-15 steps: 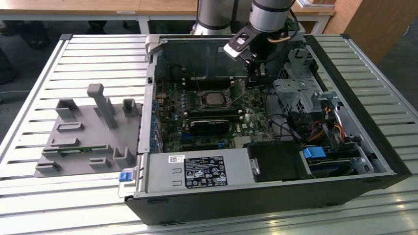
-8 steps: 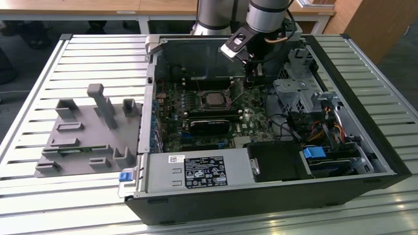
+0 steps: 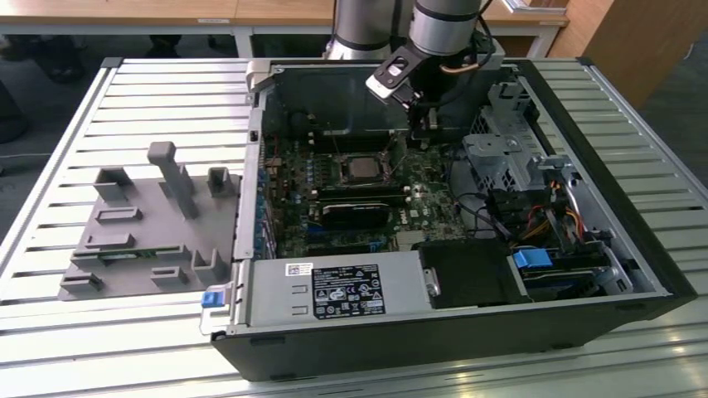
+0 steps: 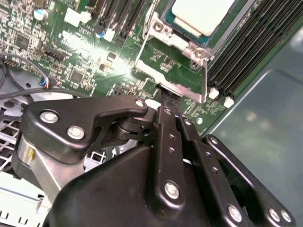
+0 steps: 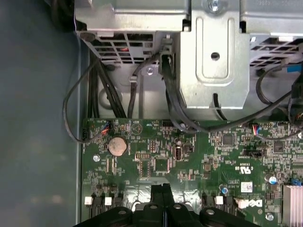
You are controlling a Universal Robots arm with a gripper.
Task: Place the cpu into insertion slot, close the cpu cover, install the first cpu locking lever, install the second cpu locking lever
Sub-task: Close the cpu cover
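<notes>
The cpu (image 3: 362, 168) lies in its socket on the green motherboard, its silver-grey top showing in the second wrist view (image 4: 201, 14). The cpu cover (image 4: 191, 47), a silvery frame, lies flat around it. A thin metal lever (image 4: 144, 40) runs along one side of the socket. My gripper (image 3: 424, 141) hangs over the board just past the socket, on the exterior view's right. Its black fingers are pressed together, shut, and the tips (image 4: 166, 94) sit at the socket's metal edge. I see nothing between the fingers (image 5: 162, 188).
Black memory sticks (image 4: 246, 47) lie beside the socket. A metal drive cage (image 5: 213, 56) with black cables stands close by, and a coin battery (image 5: 117, 145) sits on the board. The case walls (image 3: 257, 166) enclose the work. A grey fixture (image 3: 144, 224) lies on the slatted table.
</notes>
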